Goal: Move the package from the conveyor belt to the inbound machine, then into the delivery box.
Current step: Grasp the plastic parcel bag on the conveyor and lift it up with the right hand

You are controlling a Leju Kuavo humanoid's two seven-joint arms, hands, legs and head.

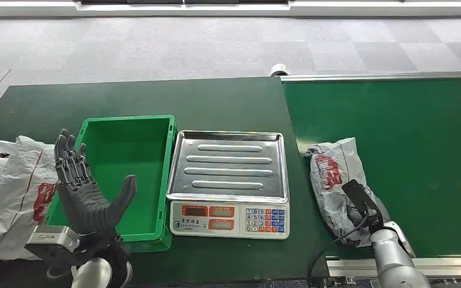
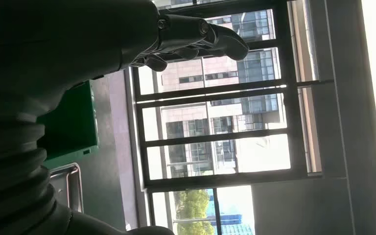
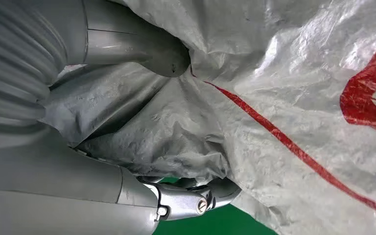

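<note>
Two hands are in view. Our right hand (image 1: 360, 207) lies on the near end of the package (image 1: 336, 183), a crumpled grey plastic mailer with red printing that rests on the green conveyor belt (image 1: 420, 138), just right of the scale. In the right wrist view the thumb (image 3: 142, 49) presses into the film on one side and a finger (image 3: 196, 196) curls under a fold on the other, so we read this hand as gripping the package (image 3: 293, 98); the belt's green shows beside the finger. Whether the package is lifted off the belt we cannot tell.

Our left hand (image 1: 87, 192) is raised upright over the near left corner of the green crate (image 1: 156, 123), fingers extended and apart, thumb spread, holding nothing. In the left wrist view its fingers (image 2: 200, 36) stand against bright windows.

Between crate and belt, the weighing scale (image 1: 228, 219) sits on the dark green worktop (image 1: 156, 96), its steel tray (image 1: 231, 165) bare and its keypad facing us. Further grey mailers (image 1: 12, 192) are heaped at the far left of the worktop, beside the crate.
</note>
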